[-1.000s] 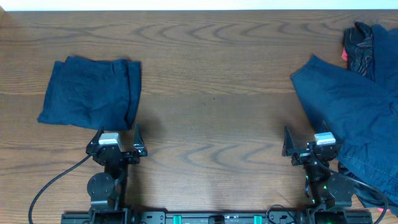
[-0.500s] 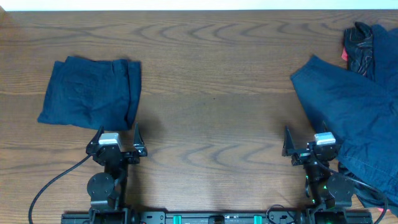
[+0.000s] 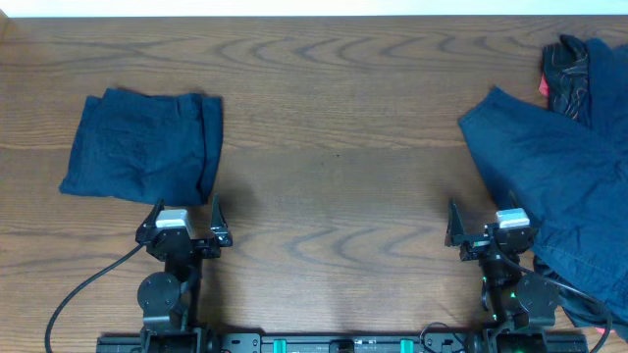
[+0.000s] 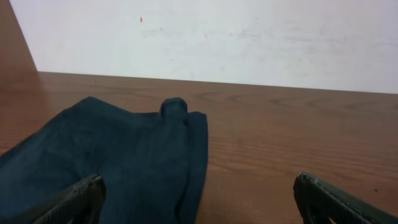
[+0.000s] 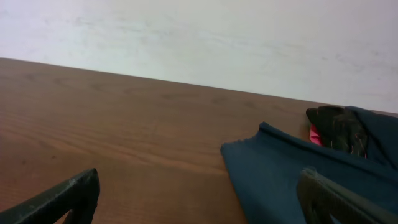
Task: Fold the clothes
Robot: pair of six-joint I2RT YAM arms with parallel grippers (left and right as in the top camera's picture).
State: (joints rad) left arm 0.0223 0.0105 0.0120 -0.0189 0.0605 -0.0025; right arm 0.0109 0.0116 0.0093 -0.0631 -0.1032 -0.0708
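Observation:
A folded dark blue garment (image 3: 142, 147) lies on the left of the wooden table, also in the left wrist view (image 4: 118, 155). A large unfolded dark blue garment (image 3: 554, 176) spreads over the right side, also in the right wrist view (image 5: 280, 174). A dark patterned garment with a pink spot (image 3: 569, 74) lies at the far right corner, also in the right wrist view (image 5: 336, 127). My left gripper (image 3: 183, 218) is open and empty, just in front of the folded garment. My right gripper (image 3: 488, 222) is open and empty at the near edge of the unfolded garment.
The wooden table (image 3: 334, 147) stretches bare between the two garments. A white wall (image 4: 217, 37) stands behind its far edge. Black cables run from both grippers to the front edge.

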